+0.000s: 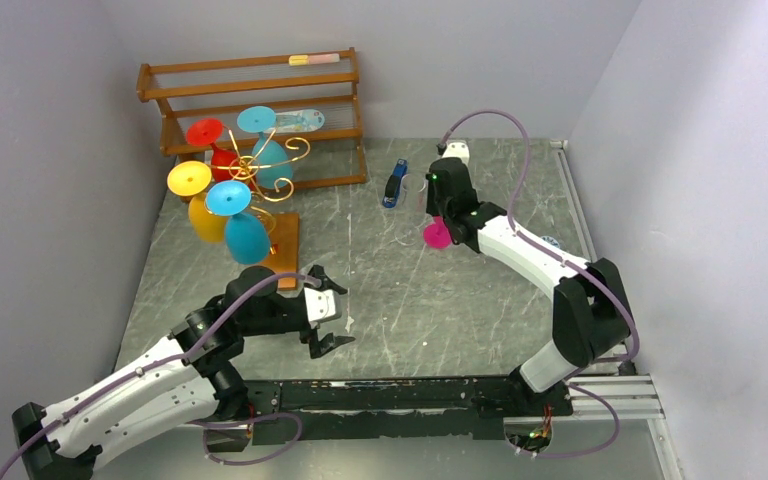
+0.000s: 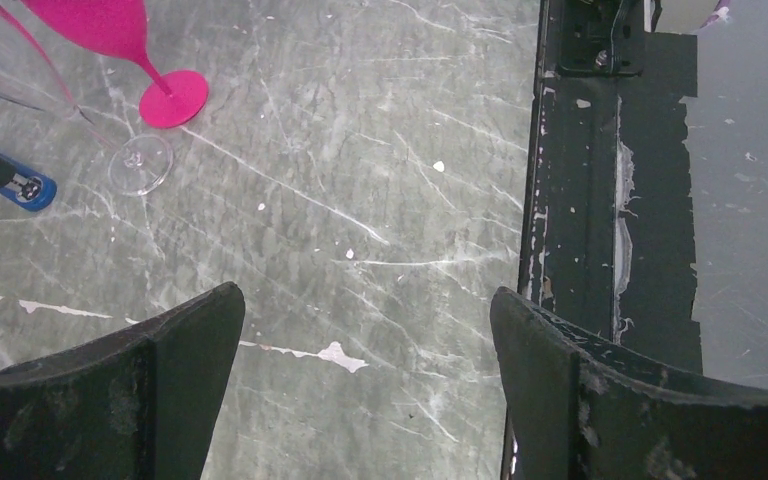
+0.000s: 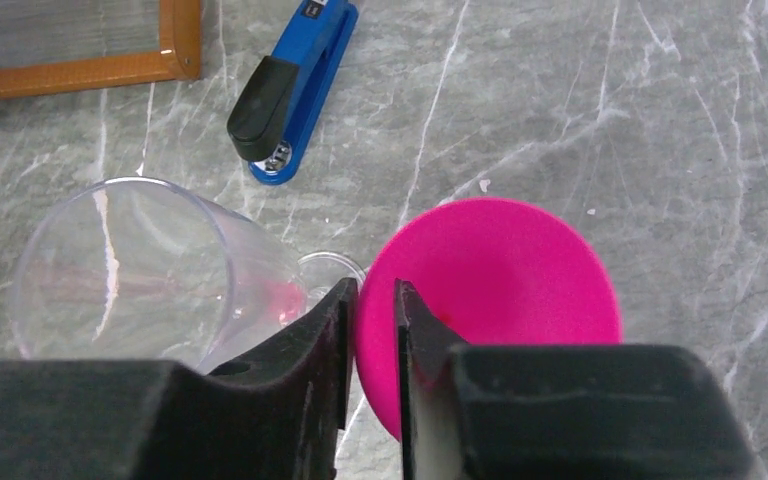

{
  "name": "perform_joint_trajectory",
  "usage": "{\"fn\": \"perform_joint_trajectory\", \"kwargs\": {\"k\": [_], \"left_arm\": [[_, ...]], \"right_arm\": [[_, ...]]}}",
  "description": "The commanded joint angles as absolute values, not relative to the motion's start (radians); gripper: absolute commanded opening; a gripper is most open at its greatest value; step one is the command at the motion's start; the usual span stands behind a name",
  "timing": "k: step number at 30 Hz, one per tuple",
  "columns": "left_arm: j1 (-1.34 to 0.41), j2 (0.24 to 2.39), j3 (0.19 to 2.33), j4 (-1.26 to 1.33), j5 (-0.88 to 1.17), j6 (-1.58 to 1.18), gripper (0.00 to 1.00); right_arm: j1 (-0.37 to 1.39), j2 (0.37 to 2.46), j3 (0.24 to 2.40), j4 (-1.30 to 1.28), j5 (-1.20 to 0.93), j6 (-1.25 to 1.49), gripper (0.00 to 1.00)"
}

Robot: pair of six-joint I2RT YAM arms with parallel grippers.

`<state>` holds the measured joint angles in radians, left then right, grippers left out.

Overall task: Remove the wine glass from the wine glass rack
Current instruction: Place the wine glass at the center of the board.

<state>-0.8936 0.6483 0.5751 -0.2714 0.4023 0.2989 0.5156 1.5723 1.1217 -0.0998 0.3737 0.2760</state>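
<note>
Right end effector (image 3: 372,300): fingers drawn in to a thin slit, opening at the pink wine glass (image 3: 500,290) near its edge (the exact contact is hidden behind the fingers in my wrist view). From the left wrist camera I see the pink glass's foot resting on the surface (image 1: 410,320), well apart from the wine glass rack (image 1: 263,165). A clear glass (image 3: 120,270) stands just beside it, with a blue stapler (image 3: 290,90) near. The rack carries the other coloured glasses (image 1: 228,200), hung foot-up. Left end effector (image 2: 365,310): fingers spread wide, only bare surface showing between them, near the front edge
</note>
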Motion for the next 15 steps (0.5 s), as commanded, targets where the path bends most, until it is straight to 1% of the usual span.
{"fn": "perform_joint_trajectory", "kwargs": {"k": [1,3,8,10,15], "left_arm": [[-0.891,0.649,0.607,-0.293,0.421,0.304,0.97],[-0.890,0.649,0.607,-0.297,0.413,0.304,0.97],[-0.891,0.645,0.599,-0.278,0.395,0.255,0.97],[-0.890,0.632,0.605,-0.276,0.342,0.215,0.97],[-0.891,0.594,0.601,-0.258,0.182,-0.012,0.97]], "right_arm": [[0.517,1.516,1.162,-0.115,0.395,0.278,0.27],[0.517,1.502,1.167,-0.123,0.394,0.276,0.30],[0.516,1.455,1.163,-0.135,0.390,0.282,0.31],[0.517,1.432,1.166,-0.154,0.393,0.294,0.31],[0.516,1.342,1.151,-0.191,0.390,0.327,0.31]]}}
